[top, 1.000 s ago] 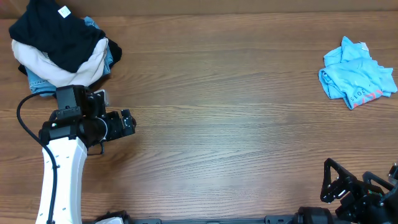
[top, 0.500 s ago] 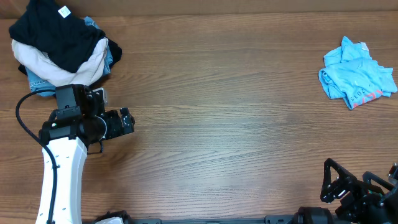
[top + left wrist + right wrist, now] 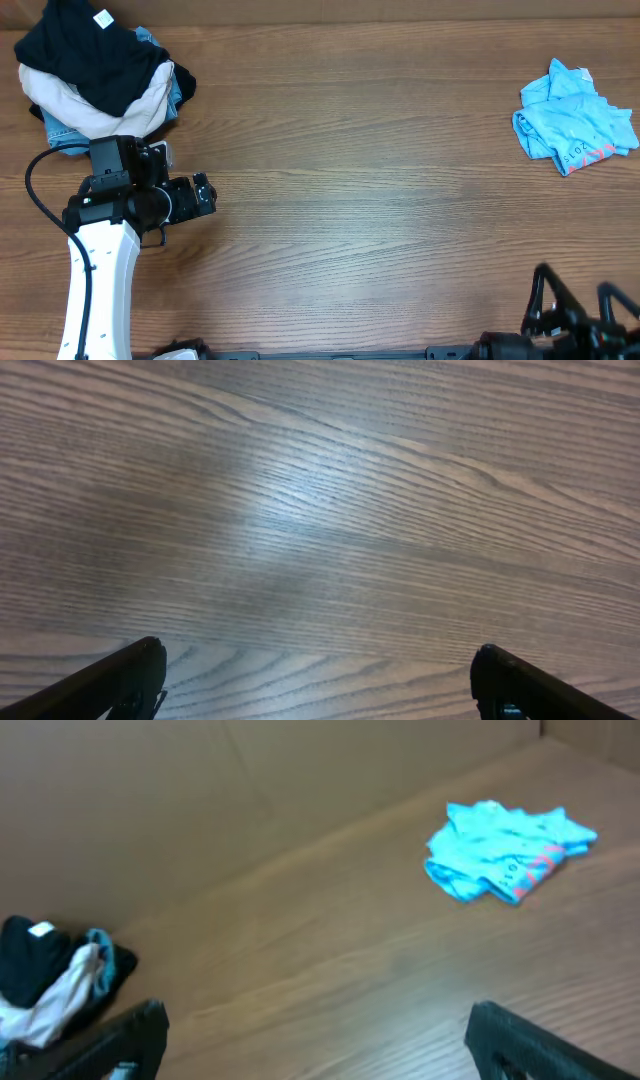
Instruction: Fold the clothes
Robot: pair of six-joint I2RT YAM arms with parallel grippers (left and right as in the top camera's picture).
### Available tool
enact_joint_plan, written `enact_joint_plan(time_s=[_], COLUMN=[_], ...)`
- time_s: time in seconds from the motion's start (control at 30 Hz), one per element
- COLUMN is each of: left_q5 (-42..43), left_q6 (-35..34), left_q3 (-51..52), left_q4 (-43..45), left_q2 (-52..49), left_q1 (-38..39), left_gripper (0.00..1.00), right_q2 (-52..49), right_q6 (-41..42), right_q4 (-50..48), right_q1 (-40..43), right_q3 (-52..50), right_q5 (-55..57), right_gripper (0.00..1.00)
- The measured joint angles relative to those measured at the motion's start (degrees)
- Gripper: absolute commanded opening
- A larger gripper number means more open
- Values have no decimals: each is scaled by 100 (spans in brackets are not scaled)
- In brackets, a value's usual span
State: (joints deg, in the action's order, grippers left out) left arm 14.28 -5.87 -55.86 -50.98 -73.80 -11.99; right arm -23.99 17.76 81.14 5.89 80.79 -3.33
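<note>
The clothes, a crumpled black T-shirt with a small white neck label, lie on top of a pile at the table's far left corner. The shirt also shows at the left edge of the right wrist view. My left gripper hovers over bare wood just in front of the pile, pointing right, away from it. Its jaws are open and empty. My right gripper sits at the near right edge, far from the shirt, open with nothing between its fingers.
Under the black shirt lie cream trousers and a blue denim piece. A light blue tee with red print is bunched at the far right. A brown wall backs the table.
The right gripper has shifted slightly right and toward the near edge, turning so both fingers point up the table. The left arm and the clothes have not moved.
</note>
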Motion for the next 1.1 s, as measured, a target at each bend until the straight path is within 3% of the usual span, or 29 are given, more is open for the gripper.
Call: enact_joint_plan(time_s=[0.3,0.43,0.6,0.83,0.97,1.1], left_q5=[-2,0,0,0,0,0], left_q6=[0,0,0,0,0,0], left_q3=[9,11,11,11,11,11], left_q4=[7,4,2,4,4,4], left_q2=[0,0,0,0,0,0], left_q1=[0,0,0,0,0,0], left_gripper=[100,100,100,100,100,100], right_q2=[1451,2070,2315,2315,2319,2319], right_q6=[-315,-483,-533,-544,-560,-562], right_q4=[-4542,-5587,-7051,-8338,-8922,-8856], right_q1=[44,-293,-352,-518,-518,-525], right_q3=[-4496,-5845,-6854,-7674,-7943,-7973], right_q5=[-457,-671,-693,-693,-673,-376], right_gripper=[100,100,100,100,100,100])
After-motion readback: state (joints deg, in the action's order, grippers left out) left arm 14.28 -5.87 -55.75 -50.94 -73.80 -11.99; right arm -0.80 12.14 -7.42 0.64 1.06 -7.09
